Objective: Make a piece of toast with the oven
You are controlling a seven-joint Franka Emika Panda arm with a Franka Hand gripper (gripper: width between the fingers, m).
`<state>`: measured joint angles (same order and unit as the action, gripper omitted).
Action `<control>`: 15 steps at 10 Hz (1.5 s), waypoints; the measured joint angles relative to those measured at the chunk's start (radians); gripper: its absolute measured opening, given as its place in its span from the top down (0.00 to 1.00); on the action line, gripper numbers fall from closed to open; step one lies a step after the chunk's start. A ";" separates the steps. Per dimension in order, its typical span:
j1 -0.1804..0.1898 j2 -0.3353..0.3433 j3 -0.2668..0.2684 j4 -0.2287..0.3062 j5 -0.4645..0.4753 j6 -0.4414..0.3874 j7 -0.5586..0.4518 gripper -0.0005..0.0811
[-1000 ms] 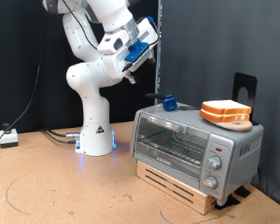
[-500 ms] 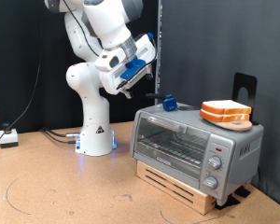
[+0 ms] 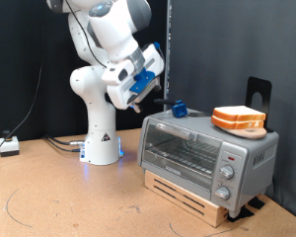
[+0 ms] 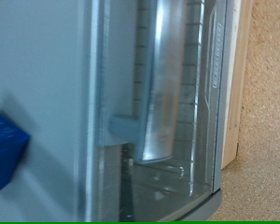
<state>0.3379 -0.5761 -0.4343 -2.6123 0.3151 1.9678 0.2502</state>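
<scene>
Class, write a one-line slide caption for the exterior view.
Claw hangs above a closed oven with toast on its roof.

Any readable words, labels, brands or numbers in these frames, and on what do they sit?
None can be read.
Oven panel beside the knobs, exterior view: a light mark at the top, too small to read.
Oven knobs: markings around them too small to read.
Oven door in the wrist view: faint raised marks along the frame, blurred.
Robot arm, gripper: no lettering shows.
</scene>
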 joint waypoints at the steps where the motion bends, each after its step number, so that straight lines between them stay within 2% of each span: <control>1: 0.000 0.021 0.001 -0.023 -0.004 0.032 0.000 0.00; 5: 0.020 0.103 0.006 -0.088 0.005 0.160 -0.036 0.00; 8: 0.057 0.140 0.008 -0.110 0.031 0.223 -0.056 0.00; 10: 0.068 0.155 0.009 -0.113 0.042 0.239 -0.059 0.00; 13: 0.053 0.164 -0.001 -0.111 0.024 0.249 -0.058 0.00; 15: 0.013 0.184 -0.008 -0.098 -0.017 0.276 -0.054 0.00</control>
<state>0.3507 -0.3924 -0.4428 -2.7105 0.2983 2.2442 0.1960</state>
